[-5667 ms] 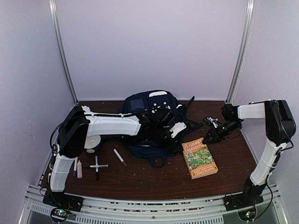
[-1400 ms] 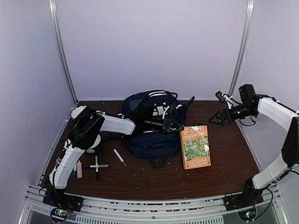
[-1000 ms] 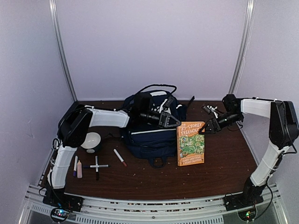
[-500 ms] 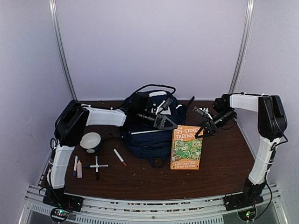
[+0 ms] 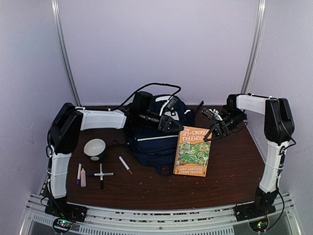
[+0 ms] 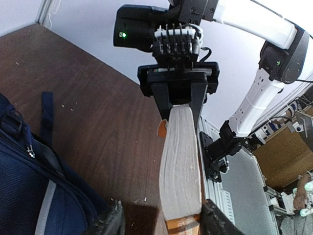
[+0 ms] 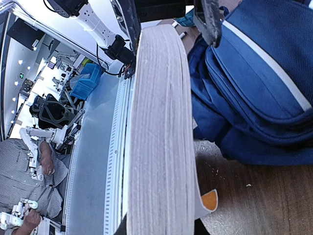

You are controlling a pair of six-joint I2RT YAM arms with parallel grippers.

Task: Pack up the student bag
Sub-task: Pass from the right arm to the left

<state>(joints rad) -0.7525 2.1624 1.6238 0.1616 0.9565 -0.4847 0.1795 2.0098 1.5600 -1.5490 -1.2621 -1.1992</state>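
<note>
The top camera sits high behind the arm bases [image 5: 63, 210], looking down and forward over the whole table [image 5: 234, 171] toward the back wall [image 5: 161, 49]. The left wrist camera looks close along the book [image 6: 178, 161] at the right gripper [image 6: 181, 113]; the right wrist camera faces back along the same book, nearer still, beside the bag [image 7: 254, 73].

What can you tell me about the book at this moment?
The book is a thick, closed paperback with an orange cover, a green illustration, the title "39-Storey Treehouse" and a pale page block. It is tilted, its far end raised beside the student bag. The right gripper is clamped on that raised end, one finger on each cover. Whether its near end touches the table cannot be told.
</note>
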